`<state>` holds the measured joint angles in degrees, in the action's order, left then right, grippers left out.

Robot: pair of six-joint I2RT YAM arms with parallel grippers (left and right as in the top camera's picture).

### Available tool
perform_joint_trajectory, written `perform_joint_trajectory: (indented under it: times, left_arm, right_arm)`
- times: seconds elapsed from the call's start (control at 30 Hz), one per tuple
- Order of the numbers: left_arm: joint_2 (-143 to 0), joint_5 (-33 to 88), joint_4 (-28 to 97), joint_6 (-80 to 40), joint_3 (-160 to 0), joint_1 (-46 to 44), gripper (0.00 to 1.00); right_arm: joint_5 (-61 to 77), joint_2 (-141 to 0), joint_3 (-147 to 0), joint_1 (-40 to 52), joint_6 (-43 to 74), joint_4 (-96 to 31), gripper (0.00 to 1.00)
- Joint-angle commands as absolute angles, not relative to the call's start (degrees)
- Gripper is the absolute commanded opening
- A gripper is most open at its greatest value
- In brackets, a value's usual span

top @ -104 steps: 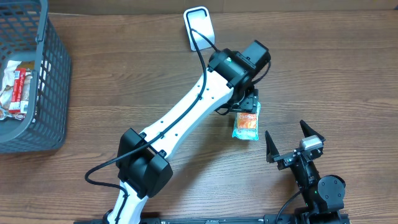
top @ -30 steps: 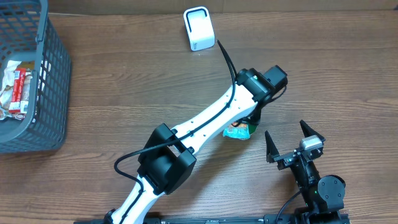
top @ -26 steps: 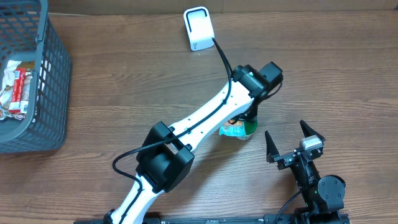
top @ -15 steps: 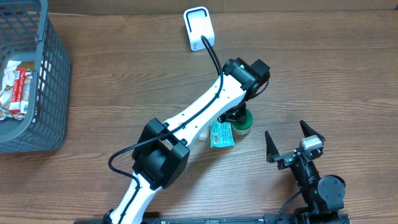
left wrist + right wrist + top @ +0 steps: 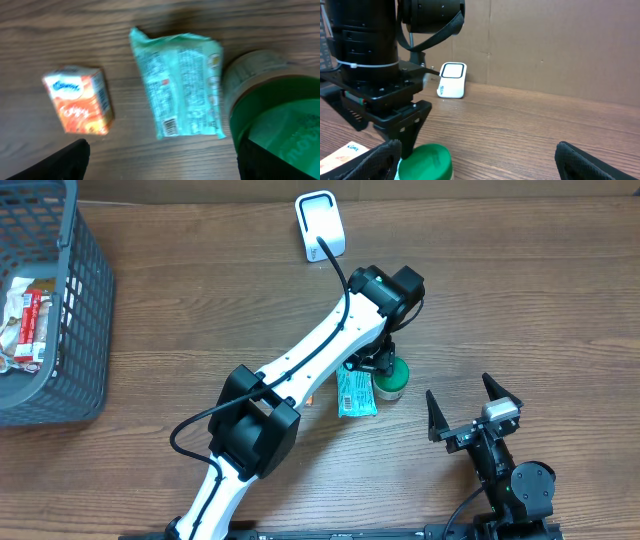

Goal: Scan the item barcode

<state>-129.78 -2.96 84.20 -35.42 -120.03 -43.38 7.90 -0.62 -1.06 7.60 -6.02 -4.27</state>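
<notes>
A teal snack packet (image 5: 356, 392) lies flat on the table, and its barcode (image 5: 171, 125) faces up in the left wrist view. My left gripper (image 5: 376, 364) hovers open just above the packet (image 5: 180, 82), holding nothing, its fingertips (image 5: 65, 160) at the bottom corners of its view. The white scanner (image 5: 320, 225) stands at the far edge of the table, also seen in the right wrist view as the scanner (image 5: 452, 80). My right gripper (image 5: 470, 416) rests open and empty at the front right.
A green-lidded jar (image 5: 390, 378) stands right beside the packet, under the left gripper's right finger. An orange carton (image 5: 80, 100) lies left of the packet, mostly hidden by the arm from overhead. A grey basket (image 5: 70, 330) with packets sits at the far left.
The left gripper opened and let go of the teal packet, which now lies flat on the table. The left arm moved down and slightly to the left.
</notes>
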Motion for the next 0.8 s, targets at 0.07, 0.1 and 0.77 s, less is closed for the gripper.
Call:
perform_joint_trajectory:
  times: [0.07, 0.1, 0.77]
  left_arm:
    - [-129.4, 0.12, 82.48, -31.44, -119.85, -44.07, 0.86]
    - [-129.4, 0.27, 82.21, -31.42, -119.85, -44.05, 0.86]
    - [-113.6, 1.65, 81.01, -28.62, -119.94, -36.67, 1.0]
  right_arm:
    - [7.35, -0.16, -0.45, 7.53, -6.28, -4.01, 1.0]
    - [7.35, -0.16, -0.45, 7.53, -6.26, -4.01, 1.0]
    - [7.35, -0.16, -0.45, 7.53, -6.26, -4.03, 1.0]
